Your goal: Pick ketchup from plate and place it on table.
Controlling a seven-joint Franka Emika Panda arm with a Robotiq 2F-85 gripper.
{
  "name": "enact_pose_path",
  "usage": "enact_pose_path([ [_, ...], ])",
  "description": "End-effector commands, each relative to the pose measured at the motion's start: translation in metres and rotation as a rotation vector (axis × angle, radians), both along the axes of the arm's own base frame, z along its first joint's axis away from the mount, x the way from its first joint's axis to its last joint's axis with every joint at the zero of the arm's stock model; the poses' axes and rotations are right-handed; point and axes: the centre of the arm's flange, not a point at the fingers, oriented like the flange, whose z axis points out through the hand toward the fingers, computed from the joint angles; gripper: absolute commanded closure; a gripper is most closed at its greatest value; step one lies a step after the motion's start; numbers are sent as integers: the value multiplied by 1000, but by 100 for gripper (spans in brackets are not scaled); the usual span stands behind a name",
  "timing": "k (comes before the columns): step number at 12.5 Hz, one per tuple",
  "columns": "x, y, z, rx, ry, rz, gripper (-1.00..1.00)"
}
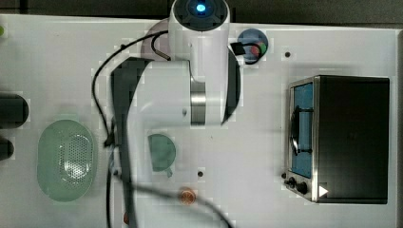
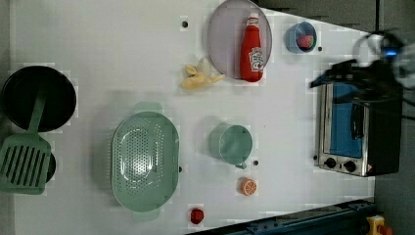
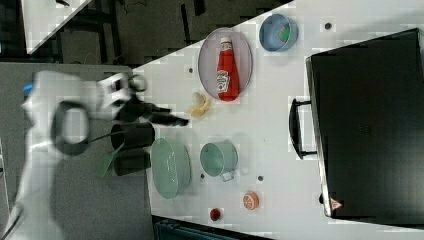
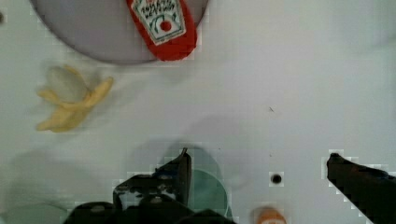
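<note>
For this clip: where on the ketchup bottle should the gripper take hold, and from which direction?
Probably from straight above, across the red body of the ketchup near its label. It lies flat on the plate, so its slim width should fit between the open gripper fingers; the white cap end is narrower and likelier to slip.

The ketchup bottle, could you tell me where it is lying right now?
In the left view the ketchup lies on the plate, toward its right rim, beside the peeled banana and the blue bowl.

nothing really readable here, the ketchup (image 4: 161, 25) out ahead of the claw has a white label with a red logo but the lettering's just a blur
</note>
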Motion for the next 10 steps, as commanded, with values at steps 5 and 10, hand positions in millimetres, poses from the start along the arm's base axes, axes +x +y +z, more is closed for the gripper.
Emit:
enact_pose_path([
  [5, 39, 29, -106, -11, -112, 268, -100],
  [10, 59, 41, -183, -26, -227, 420, -100],
])
